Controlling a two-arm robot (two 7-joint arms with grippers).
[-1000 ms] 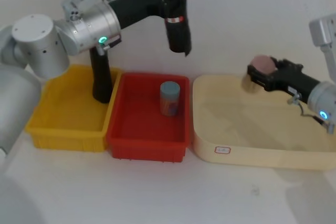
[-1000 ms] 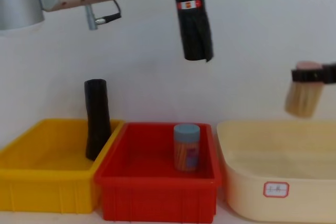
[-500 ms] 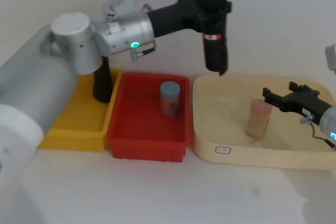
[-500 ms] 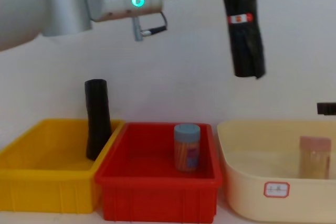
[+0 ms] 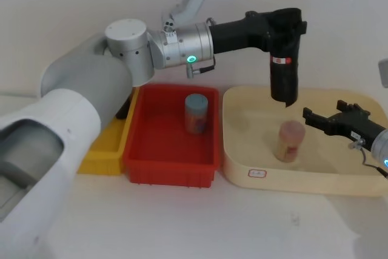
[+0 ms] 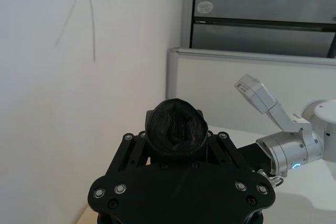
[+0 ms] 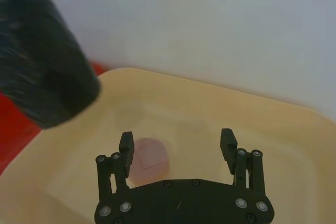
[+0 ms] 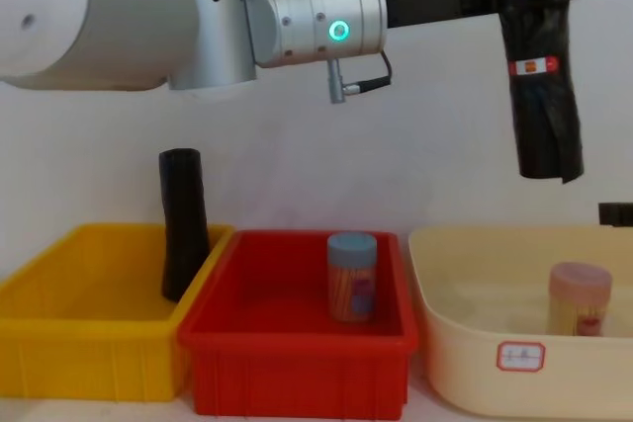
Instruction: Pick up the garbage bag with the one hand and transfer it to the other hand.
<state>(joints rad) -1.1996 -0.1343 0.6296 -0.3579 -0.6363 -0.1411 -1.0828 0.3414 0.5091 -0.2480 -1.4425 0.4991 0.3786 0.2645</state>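
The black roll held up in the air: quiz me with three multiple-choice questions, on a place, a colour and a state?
1. Where does the garbage bag hang? A) over the yellow bin B) flat on the table C) over the cream tub
2. What colour is the lid of the jar in the red bin? A) blue B) green C) white
3. How is the right tool? A) open, empty B) shut on a jar C) shut on the bag
Answers: C, the left tool holds it above the tub; A, the lid shows blue; A, its fingers stand apart, gripping nothing.
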